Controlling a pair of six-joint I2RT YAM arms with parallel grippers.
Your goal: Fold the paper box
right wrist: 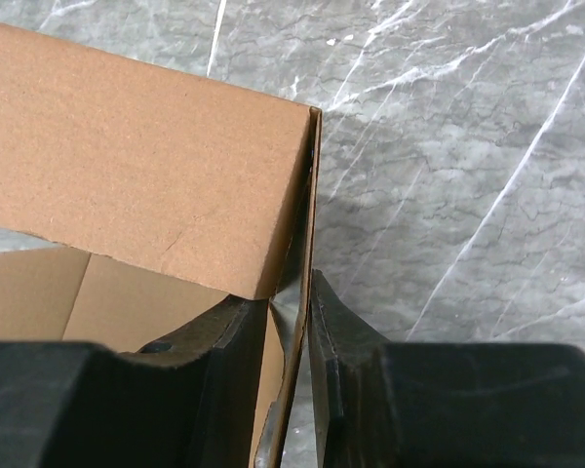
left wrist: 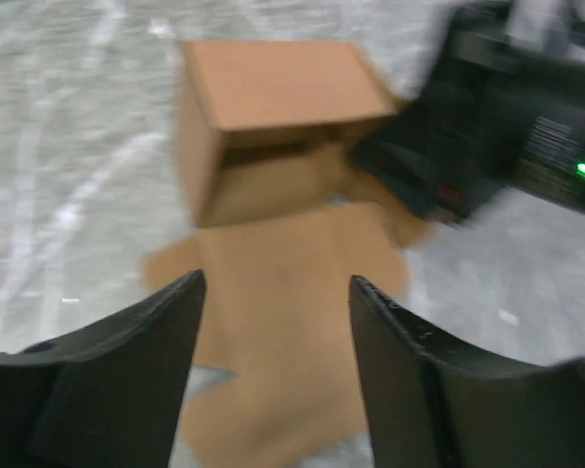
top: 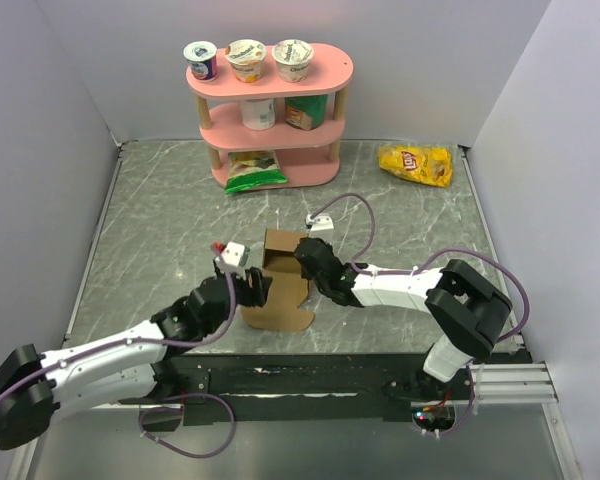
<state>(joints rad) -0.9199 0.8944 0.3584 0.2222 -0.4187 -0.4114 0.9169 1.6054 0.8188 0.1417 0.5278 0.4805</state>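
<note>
The paper box (top: 280, 285) stands at the centre of the desk (top: 160, 220), between the two arms. Status: partly formed. Several walls are raised into a box shape. One long flap lies flat on the desk toward the left arm, not yet folded up. The right gripper (right wrist: 291, 304) has its jaws pinching the thin edge of a raised wall. The left gripper (left wrist: 276, 292) hangs above the flat flap, jaws spread, holding nothing. Judged remaining: raise and tuck that flap.
</note>
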